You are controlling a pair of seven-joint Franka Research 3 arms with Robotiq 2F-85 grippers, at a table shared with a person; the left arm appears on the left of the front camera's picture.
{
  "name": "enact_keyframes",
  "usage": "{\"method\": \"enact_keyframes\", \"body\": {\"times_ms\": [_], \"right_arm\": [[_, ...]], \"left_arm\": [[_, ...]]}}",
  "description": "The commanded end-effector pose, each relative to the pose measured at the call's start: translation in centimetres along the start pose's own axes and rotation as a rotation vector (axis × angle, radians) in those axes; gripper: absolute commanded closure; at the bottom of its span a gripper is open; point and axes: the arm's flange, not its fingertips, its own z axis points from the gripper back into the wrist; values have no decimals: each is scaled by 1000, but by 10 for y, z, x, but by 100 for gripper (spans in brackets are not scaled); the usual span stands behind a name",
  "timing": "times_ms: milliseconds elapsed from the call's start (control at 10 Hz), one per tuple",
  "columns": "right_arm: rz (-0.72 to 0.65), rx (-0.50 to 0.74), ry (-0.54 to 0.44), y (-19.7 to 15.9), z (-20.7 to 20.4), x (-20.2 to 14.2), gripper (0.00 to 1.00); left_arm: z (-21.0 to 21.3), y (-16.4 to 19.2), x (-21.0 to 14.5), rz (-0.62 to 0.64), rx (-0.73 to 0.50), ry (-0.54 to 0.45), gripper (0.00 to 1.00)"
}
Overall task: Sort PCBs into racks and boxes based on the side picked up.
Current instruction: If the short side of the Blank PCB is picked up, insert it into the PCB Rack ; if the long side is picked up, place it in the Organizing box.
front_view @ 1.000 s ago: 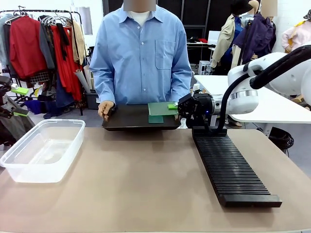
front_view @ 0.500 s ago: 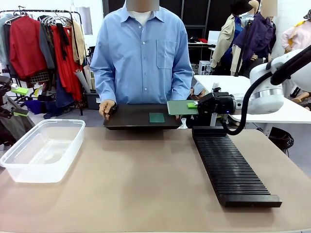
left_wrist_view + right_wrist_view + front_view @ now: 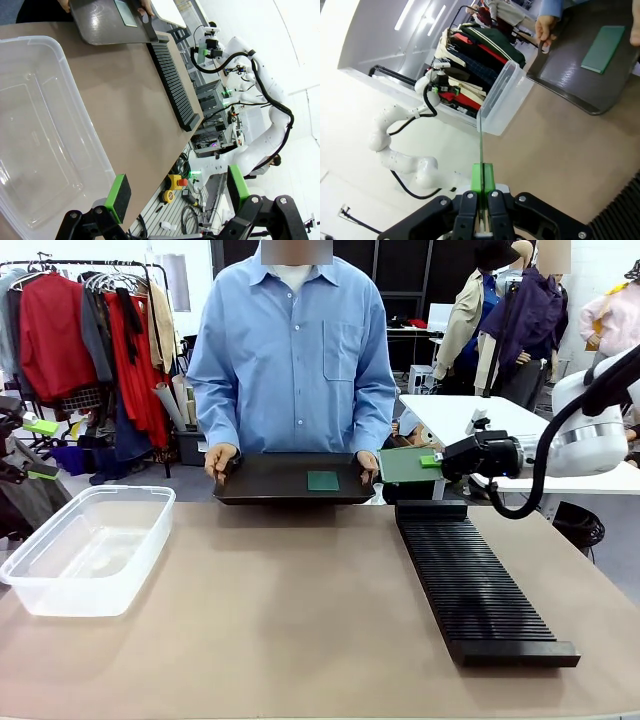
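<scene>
Right wrist view: held PCB [image 3: 480, 142] edge-on, faces hidden; rack [image 3: 622, 212] cut by bottom-right corner.

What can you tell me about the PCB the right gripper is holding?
The PCB is a thin, flat, green rectangular board; the face shown in the front view looks plain green. The right gripper is shut on one edge, with a green pad on each face. The board hangs tilted in the air, beside the black tray and above the far end of the black rack, apart from both. In the right wrist view it appears edge-on as a thin line.
</scene>
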Motion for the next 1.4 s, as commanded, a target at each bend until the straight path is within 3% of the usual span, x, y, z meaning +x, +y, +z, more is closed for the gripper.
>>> {"method": "enact_keyframes", "body": {"times_ms": [0, 200, 800, 1300], "right_arm": [[103, -27, 31, 0, 20, -4, 100], [215, -64, 48, -3, 44, -7, 100], [468, 44, 45, -33, 85, -24, 100], [702, -42, 63, -59, 100, -37, 100]], "left_arm": [[0, -1, -1, -3, 2, 6, 0], [0, -1, -1, -3, 2, 6, 0], [0, -1, -1, -3, 2, 6, 0], [0, -1, -1, -3, 2, 6, 0]]}}
